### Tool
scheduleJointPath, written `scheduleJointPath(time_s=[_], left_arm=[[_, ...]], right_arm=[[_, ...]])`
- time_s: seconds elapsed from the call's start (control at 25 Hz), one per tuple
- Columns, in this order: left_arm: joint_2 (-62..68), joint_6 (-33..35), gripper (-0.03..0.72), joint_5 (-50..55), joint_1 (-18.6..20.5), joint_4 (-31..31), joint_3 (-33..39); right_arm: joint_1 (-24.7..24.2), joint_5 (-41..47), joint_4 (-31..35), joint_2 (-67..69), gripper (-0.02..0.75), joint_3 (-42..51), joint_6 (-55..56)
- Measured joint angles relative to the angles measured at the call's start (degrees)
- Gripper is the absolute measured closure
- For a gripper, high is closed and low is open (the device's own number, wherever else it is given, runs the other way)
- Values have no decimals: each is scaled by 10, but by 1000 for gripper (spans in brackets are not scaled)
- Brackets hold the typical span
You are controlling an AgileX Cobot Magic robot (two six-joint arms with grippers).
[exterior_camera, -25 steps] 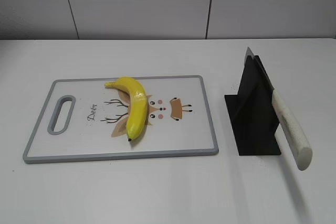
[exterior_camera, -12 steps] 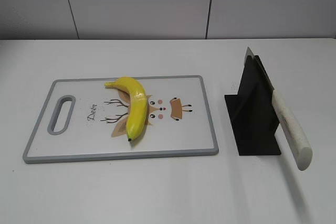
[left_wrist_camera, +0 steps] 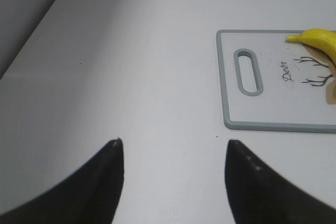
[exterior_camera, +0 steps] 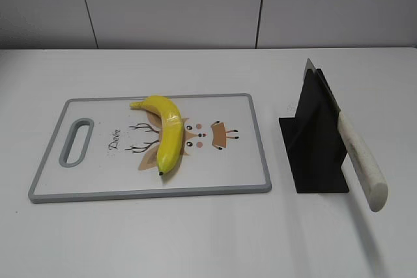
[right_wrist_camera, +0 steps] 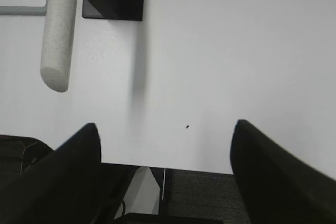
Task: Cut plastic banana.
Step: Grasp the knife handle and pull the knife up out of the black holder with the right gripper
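Observation:
The plastic banana [exterior_camera: 166,135], glossy yellow with a black tip, lies on a white cutting board [exterior_camera: 98,180] with a grey rim and a deer drawing. Its stem end also shows in the left wrist view [left_wrist_camera: 317,40] at the right edge. A knife with a white handle [exterior_camera: 363,164] rests in a black stand [exterior_camera: 316,141]; the handle also shows in the right wrist view [right_wrist_camera: 59,30]. My left gripper [left_wrist_camera: 173,148] is open and empty over bare table, left of the board. My right gripper [right_wrist_camera: 165,129] is open and empty near the table's front edge, right of the knife handle. Neither gripper shows in the exterior view.
The white table [exterior_camera: 208,239] carries the board on the left and the stand on the right. The board has a slotted handle hole [exterior_camera: 77,141] at its left end. The table's front edge [right_wrist_camera: 173,166] lies between my right fingers, with floor below.

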Motion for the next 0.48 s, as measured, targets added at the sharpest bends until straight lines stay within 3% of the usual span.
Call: scheduleJointPath(time_s=[0.48], left_arm=[[0, 0, 117, 0, 0, 0, 0]], right_arm=[[105, 28, -7, 161, 151, -139, -1]])
